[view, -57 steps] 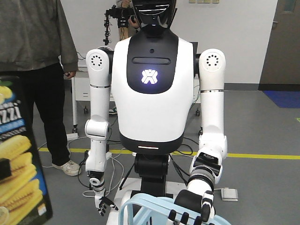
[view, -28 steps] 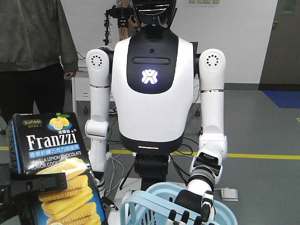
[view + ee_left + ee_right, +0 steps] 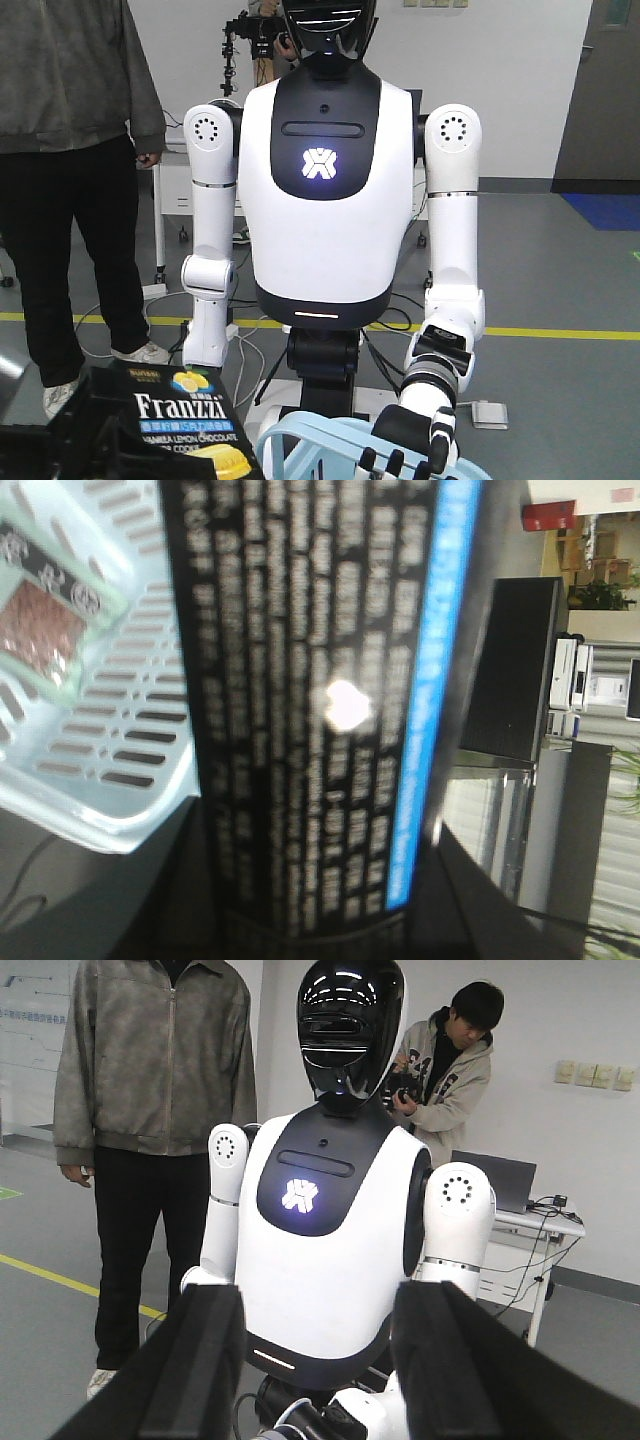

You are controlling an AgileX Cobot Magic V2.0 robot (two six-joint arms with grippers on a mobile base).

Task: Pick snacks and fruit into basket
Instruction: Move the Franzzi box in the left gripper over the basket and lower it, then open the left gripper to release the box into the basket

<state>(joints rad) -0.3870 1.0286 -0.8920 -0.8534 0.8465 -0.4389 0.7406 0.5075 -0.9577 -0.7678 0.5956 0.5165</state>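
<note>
Franzzi box [image 3: 185, 425] has dropped from raised height, now low, just beside basket [image 3: 280, 435]. Left fingers [image 3: 70, 445] holding box. Right fingers [image 3: 190, 1360] wide, empty. Teal pouch [image 3: 45, 620] already inside basket. Likely next: move box over basket, release.

A: Place type?
B: Robotics lab. White humanoid robot [image 3: 325, 200] centre, yellow floor tape [image 3: 560, 333] behind it, loose cables [image 3: 252, 352] at its feet.
A: More?
B: Laptop [image 3: 493, 1182] on desk [image 3: 540, 1222] behind it, 1 cameraman [image 3: 455, 1070] filming.
</note>
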